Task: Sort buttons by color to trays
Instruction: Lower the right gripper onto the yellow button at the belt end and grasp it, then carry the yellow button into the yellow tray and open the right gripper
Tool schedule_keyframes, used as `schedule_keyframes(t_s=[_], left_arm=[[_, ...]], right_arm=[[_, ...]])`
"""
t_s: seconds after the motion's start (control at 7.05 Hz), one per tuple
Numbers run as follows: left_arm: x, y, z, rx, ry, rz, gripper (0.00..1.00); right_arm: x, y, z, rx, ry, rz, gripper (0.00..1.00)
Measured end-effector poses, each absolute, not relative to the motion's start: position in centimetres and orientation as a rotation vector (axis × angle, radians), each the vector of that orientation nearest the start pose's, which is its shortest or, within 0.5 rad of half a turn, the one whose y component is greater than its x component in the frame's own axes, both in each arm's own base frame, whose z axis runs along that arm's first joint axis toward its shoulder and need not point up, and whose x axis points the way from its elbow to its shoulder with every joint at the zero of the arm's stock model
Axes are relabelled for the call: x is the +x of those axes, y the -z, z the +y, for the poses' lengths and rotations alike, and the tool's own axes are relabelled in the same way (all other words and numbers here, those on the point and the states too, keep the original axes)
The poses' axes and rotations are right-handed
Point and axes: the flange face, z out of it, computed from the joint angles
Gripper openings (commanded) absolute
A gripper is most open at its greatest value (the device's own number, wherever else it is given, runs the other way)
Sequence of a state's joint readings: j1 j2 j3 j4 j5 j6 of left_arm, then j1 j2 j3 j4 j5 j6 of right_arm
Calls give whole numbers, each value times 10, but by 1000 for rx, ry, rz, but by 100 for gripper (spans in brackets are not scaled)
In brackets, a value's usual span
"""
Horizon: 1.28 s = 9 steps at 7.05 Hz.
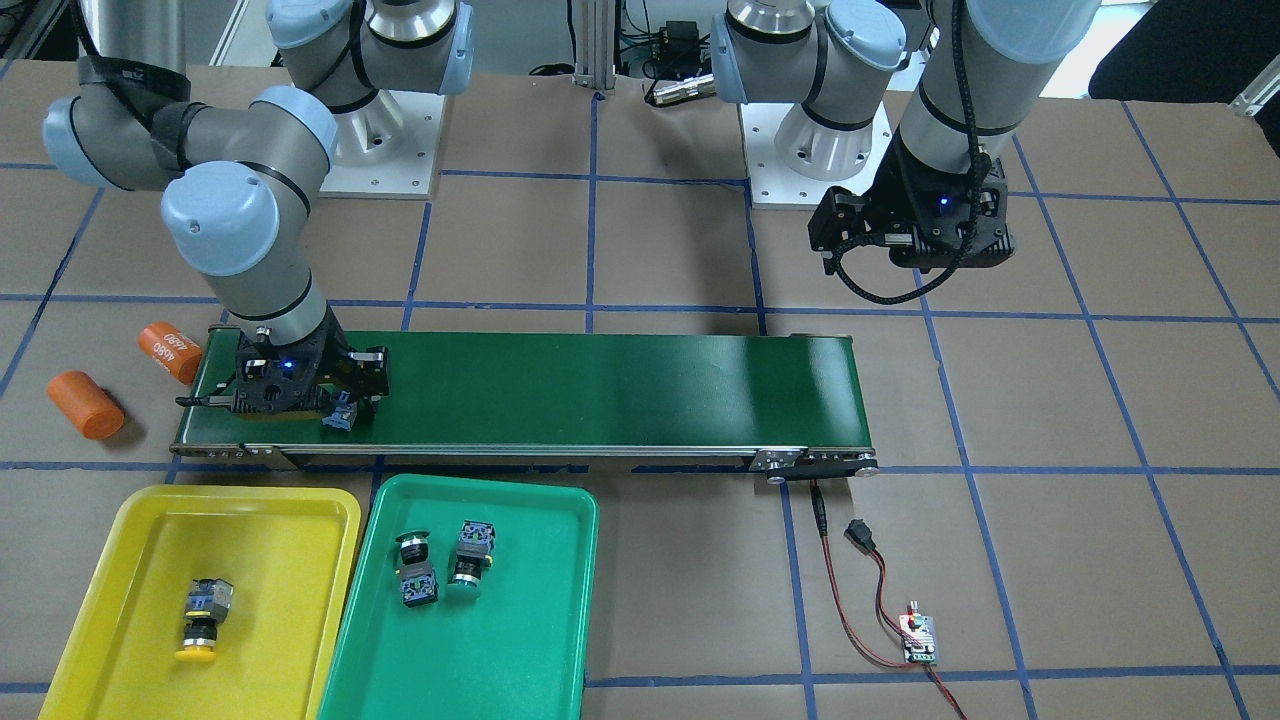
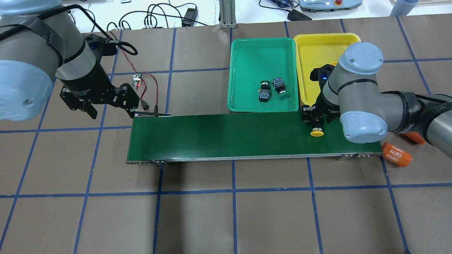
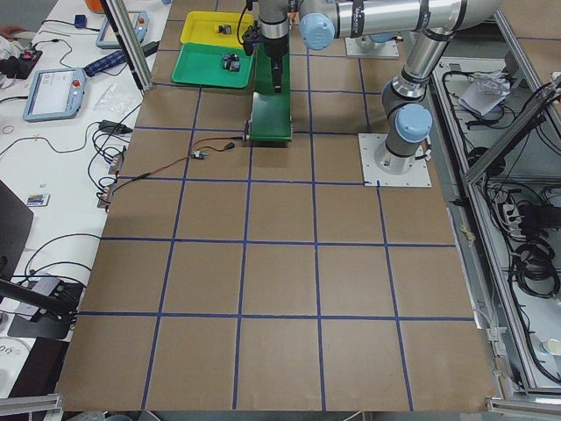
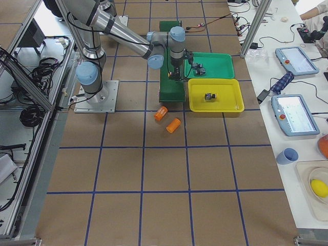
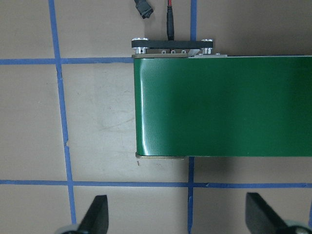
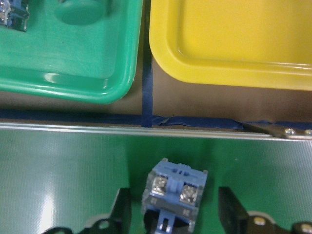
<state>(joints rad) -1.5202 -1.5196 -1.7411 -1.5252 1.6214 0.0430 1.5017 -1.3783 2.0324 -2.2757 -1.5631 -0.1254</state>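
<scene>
right pincer (image 6: pixel 174 210) is spread open with the last yellow button (image 6: pixel 176 187) sitting on the belt (image 6: pixel 63 165) between its fingers (image 6: pixel 123 207), not touching, so I'd guess it's lining up a grab for the yellow tray (image 6: pixel 234 53) just ahead, while the left pincer (image 5: pixel 175 214) hangs wide open, idle.

Readable text: the number "4680", white print on the side of an orange cylinder (image 2: pixel 397 154) lying on the table just off the conveyor belt (image 2: pixel 229 137) at its end on the robot's right; overhead view shows the number twice, one line above the other; front-facing view shows the same print on that cylinder (image 1: pixel 170 350), turned at an angle and only partly legible. White mark on the black strap (image 2: pixel 409 113) round the right arm: too small to read.
</scene>
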Motion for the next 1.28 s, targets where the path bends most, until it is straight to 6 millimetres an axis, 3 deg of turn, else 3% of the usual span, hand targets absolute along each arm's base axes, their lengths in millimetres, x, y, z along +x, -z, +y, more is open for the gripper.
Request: schedule_keyframes(t_s=[0.28, 0.57, 0.99, 1.14, 1.28], left_arm=[[-105, -433, -467, -15, -119, 3093, 100], [-105, -434, -467, -19, -115, 3093, 100], [-105, -436, -467, -17, -107, 3094, 100], [-106, -438, -467, -17, -98, 3095, 100], [-106, -444, -466, -19, -82, 3096, 100]], right_arm=[[98, -261, -520, -87, 115, 3142, 30], [95, -282, -555, -86, 152, 3144, 32], [82, -288, -664, -79, 110, 3151, 38], [78, -288, -693, -77, 99, 3164, 57], [75, -287, -707, -75, 90, 3174, 76]])
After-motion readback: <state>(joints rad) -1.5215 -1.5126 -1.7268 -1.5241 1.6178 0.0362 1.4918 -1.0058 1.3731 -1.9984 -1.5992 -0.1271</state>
